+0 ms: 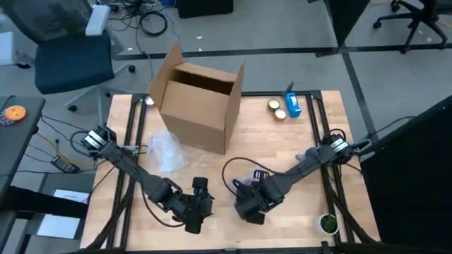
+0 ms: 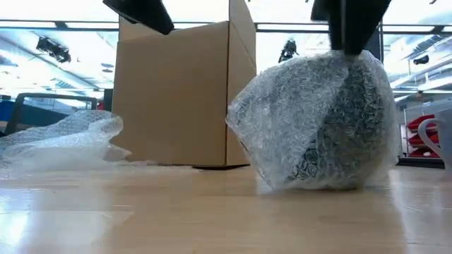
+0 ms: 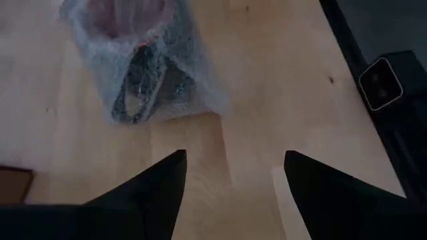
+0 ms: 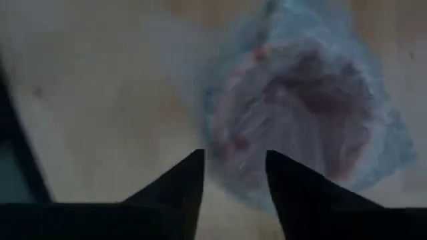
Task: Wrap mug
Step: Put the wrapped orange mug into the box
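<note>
Right gripper [image 4: 233, 175], jaws apart, hovers over the bubble-wrapped mug [image 2: 321, 120] near the surface's middle: slippery, cushioned, best pinched at its loose folds.

Mug [image 2: 321, 120] in clear bubble wrap; matt cardboard box [image 1: 201, 102]; wood table [image 1: 311, 134]

You have one bubble-wrapped mug [image 2: 321, 120], one loose bubble wrap sheet [image 1: 167, 149] at its ten o'clock, one open cardboard box [image 1: 199, 104], two tape rolls [image 1: 277, 109], one blue tape dispenser [image 1: 292, 104], and two grippers: left [image 1: 196, 215], right [image 1: 248, 206].
</note>
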Motion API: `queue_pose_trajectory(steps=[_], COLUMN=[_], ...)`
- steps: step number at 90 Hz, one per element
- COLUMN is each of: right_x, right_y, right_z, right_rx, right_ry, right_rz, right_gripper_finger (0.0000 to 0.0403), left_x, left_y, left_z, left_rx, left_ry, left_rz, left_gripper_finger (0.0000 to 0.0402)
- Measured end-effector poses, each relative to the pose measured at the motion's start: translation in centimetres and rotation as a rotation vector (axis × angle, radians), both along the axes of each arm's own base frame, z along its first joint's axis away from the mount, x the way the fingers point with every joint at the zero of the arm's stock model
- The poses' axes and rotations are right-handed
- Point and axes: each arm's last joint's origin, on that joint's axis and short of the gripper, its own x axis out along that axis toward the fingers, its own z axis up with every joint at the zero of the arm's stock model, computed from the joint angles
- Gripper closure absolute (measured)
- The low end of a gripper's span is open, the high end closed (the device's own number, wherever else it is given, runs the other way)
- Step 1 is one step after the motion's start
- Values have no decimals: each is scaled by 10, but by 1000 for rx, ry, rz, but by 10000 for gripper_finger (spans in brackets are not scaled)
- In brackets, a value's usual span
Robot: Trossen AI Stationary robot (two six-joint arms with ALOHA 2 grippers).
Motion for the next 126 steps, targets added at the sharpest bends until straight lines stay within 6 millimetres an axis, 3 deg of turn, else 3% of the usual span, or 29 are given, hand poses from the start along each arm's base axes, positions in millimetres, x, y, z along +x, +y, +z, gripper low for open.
queue_pose_trajectory(steps=[21,30,41,56,76,94,105,115,126], right_x=[16,16,15,18,23,30,36,35,30], right_y=[-20,-28,-36,-39,-36,-29,-19,-6,7], right_z=[-42,-58,-64,-62,-57,-35,6,45,80], right_rx=[210,229,211,202,230,192,133,97,57], right_ry=[-19,-25,-5,-10,-26,-51,-167,-275,-381], right_rz=[46,31,6,20,67,91,132,194,293], right_gripper_finger=[183,180,192,241,380,394,397,398,399], left_x=[1,1,1,0,0,-13,-23,-32,-43], left_y=[1,1,1,1,2,11,19,27,37], left_z=[0,0,0,0,-1,-1,10,32,69], left_rx=[0,-3,-3,-2,7,70,84,125,220], left_ry=[2,4,5,6,18,127,162,60,-131], left_rz=[3,2,3,3,2,21,85,182,255], left_gripper_finger=[163,163,163,163,163,163,163,163,163])
